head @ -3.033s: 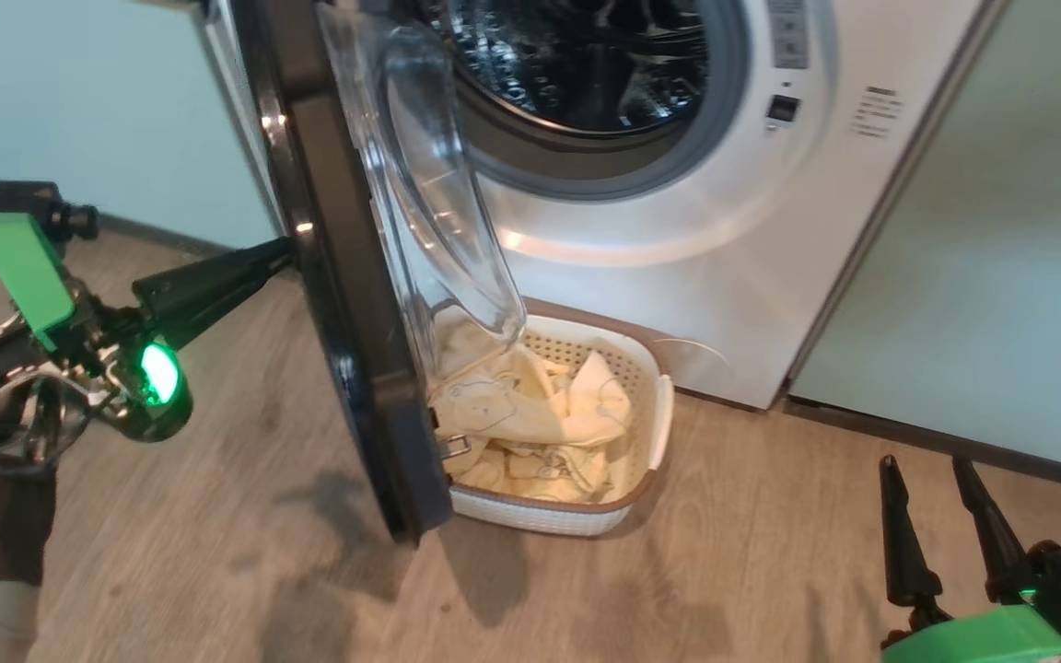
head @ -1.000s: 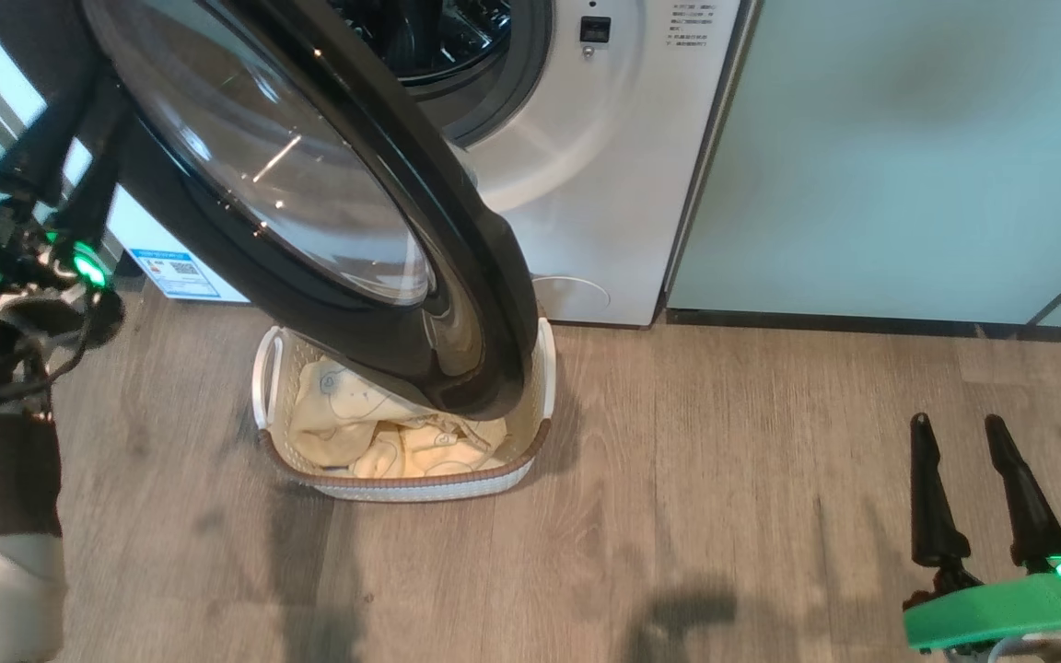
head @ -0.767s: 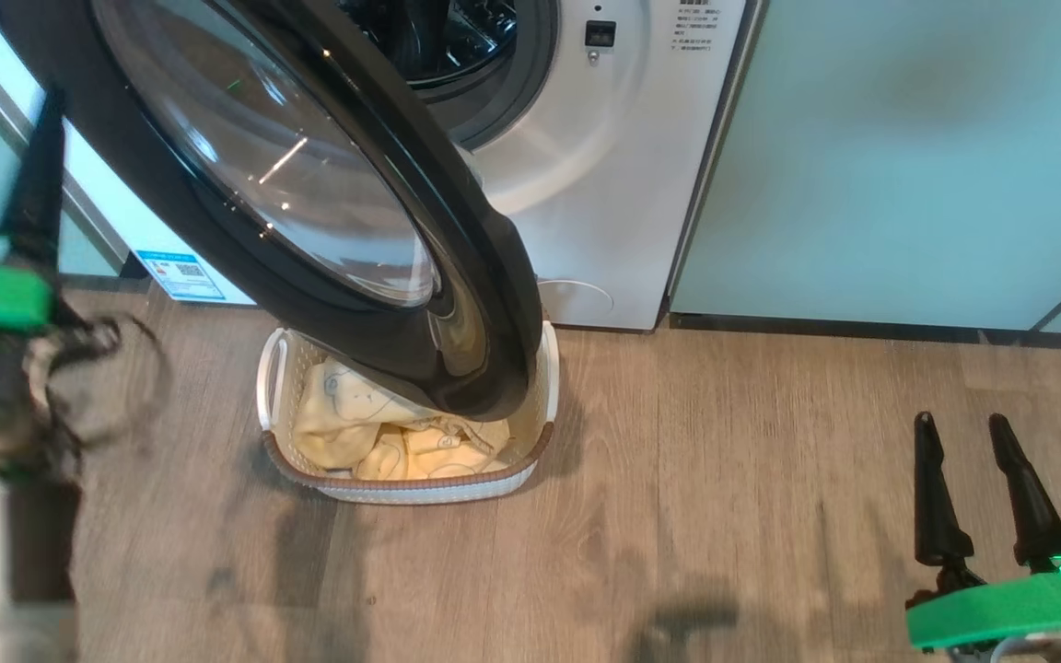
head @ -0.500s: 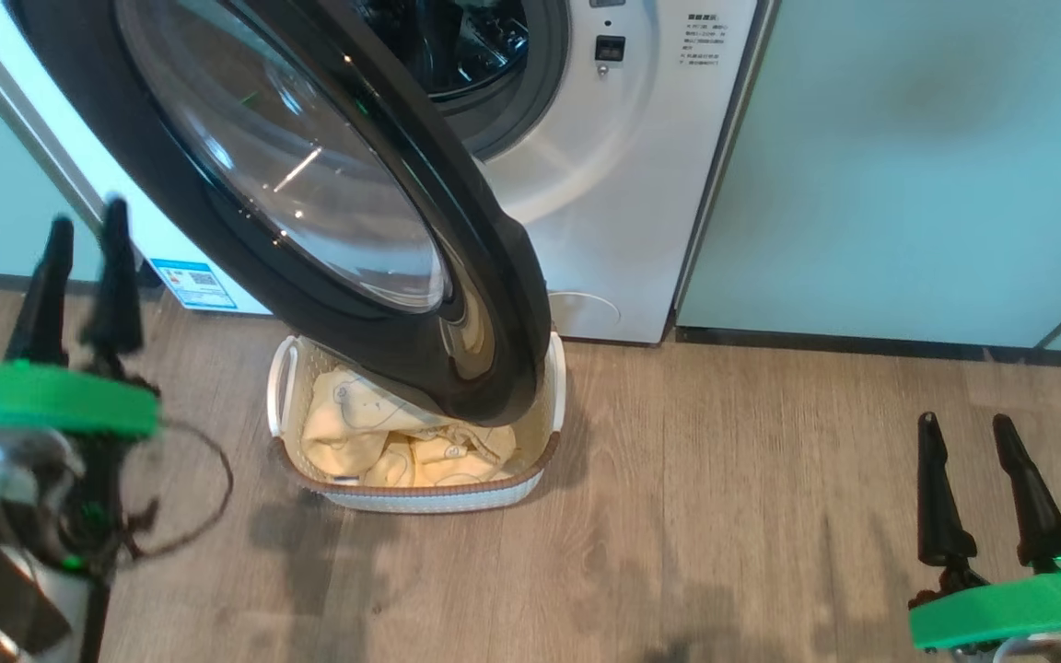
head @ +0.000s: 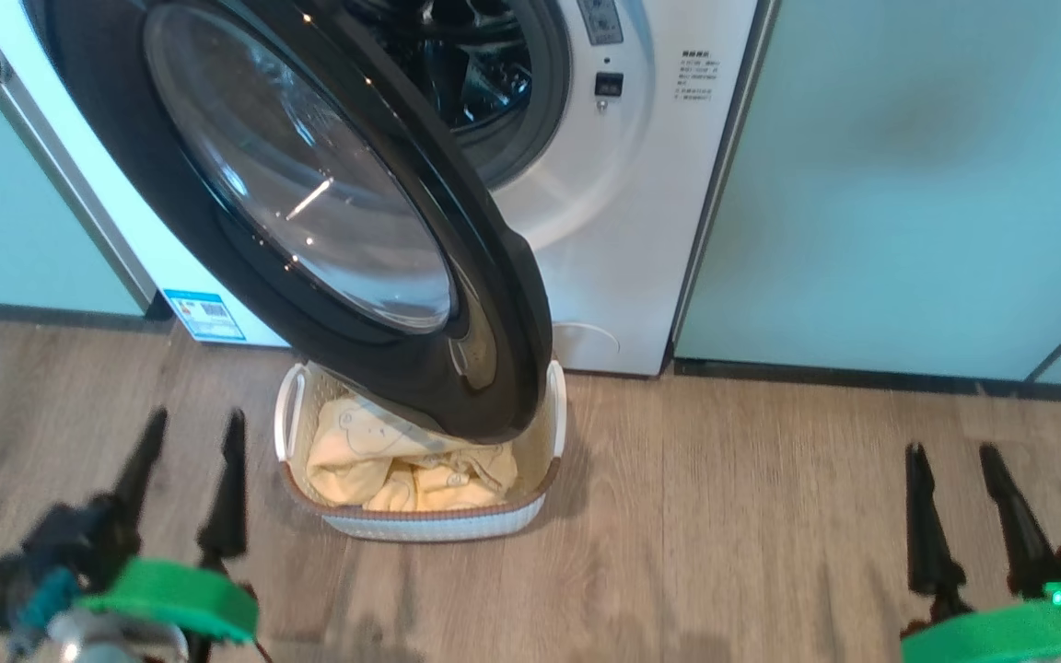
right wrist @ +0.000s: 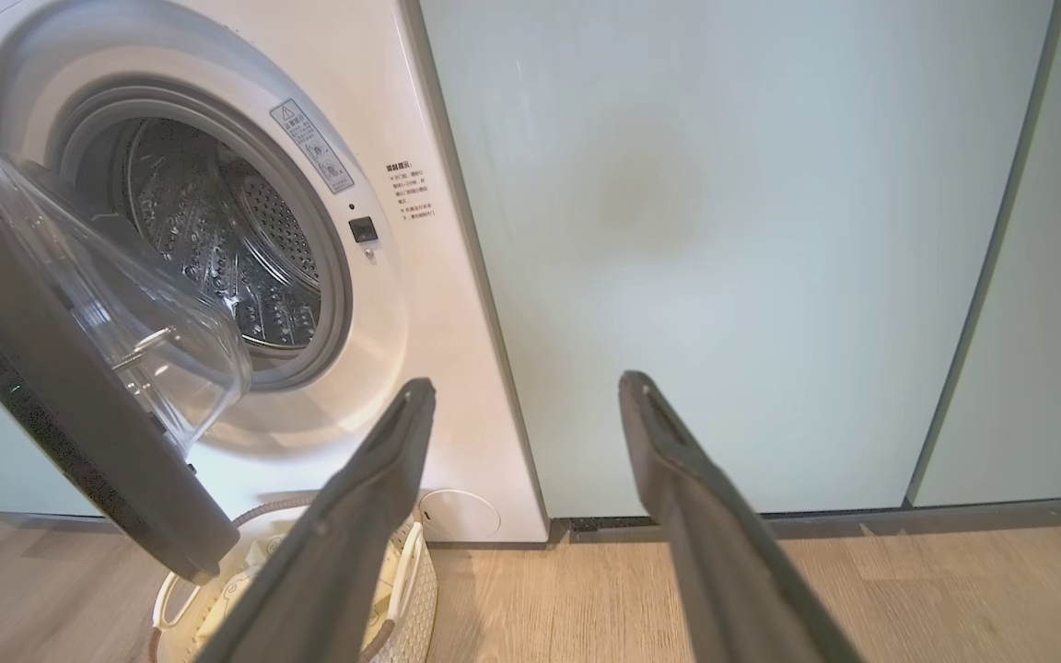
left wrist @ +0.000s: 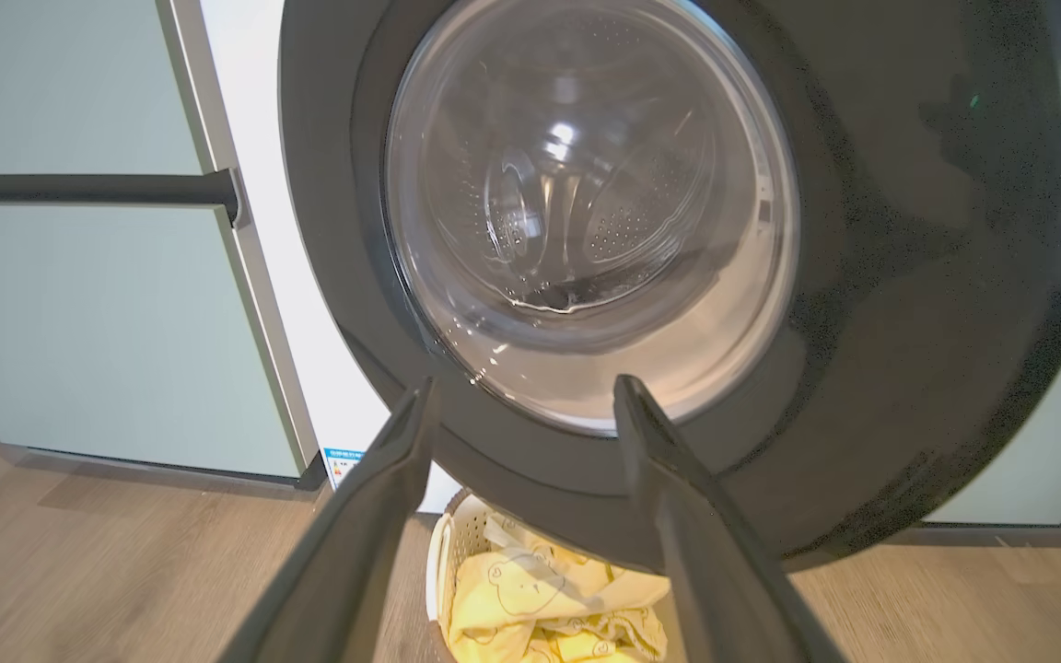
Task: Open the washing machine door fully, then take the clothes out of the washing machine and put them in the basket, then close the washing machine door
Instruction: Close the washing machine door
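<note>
Left gripper [left wrist: 526, 385]: fingers spread, nothing between them. Washing machine door [left wrist: 917, 276] spans 10 to 4 o'clock. Basket [left wrist: 453, 552] at 6 o'clock below the door's rim, clothes [left wrist: 540, 599] inside.

Head view: from high up, looking forward and down across the floor [head: 724, 552] at the washer [head: 623, 239]. Left wrist view: low and near — facing the outer face of the door [left wrist: 908, 276]. Right wrist view: low, further right, facing the drum [right wrist: 217, 230] and a cabinet panel [right wrist: 724, 230]. All three share door, washer and basket [head: 438, 525] — seen from different sides.
</note>
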Motion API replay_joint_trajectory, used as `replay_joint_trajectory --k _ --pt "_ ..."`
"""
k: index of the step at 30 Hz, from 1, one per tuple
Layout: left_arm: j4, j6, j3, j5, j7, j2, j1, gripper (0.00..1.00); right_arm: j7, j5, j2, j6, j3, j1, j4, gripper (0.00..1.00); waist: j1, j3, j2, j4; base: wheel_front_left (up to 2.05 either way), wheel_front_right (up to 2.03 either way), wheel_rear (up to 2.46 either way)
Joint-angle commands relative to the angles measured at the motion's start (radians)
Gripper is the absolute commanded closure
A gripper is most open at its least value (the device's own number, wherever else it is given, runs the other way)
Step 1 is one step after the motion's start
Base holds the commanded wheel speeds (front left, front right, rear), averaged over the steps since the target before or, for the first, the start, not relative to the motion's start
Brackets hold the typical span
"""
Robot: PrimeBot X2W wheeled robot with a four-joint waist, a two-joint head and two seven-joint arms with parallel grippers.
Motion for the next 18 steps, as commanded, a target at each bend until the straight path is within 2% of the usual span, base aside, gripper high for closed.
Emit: replay_joint_trajectory --k 1,8,18 --pt "-0.042 0.009 0.031 0.013 -0.011 0.011 -0.016 0.00 -0.010 -0.009 -0.004 0.000 0.018 -0.006 -0.031 0.00 0.0001 -0.013 -0.0001 0.003 0.00 0.00 0.00" --pt "-0.045 0.013 -0.004 0.034 -0.012 -0.015 0.049 0.00 -0.010 -0.019 -0.004 0.000 0.023 0.024 -0.032 0.00 0.0001 -0.037 -0.0001 0.005 0.00 0.00 0.00" --pt "-0.032 0.013 -0.018 0.038 -0.012 -0.022 0.059 0.00 -0.010 -0.018 -0.004 0.000 0.026 0.030 -0.032 0.00 0.0001 -0.048 -0.0001 0.000 0.00 0.00 0.00"
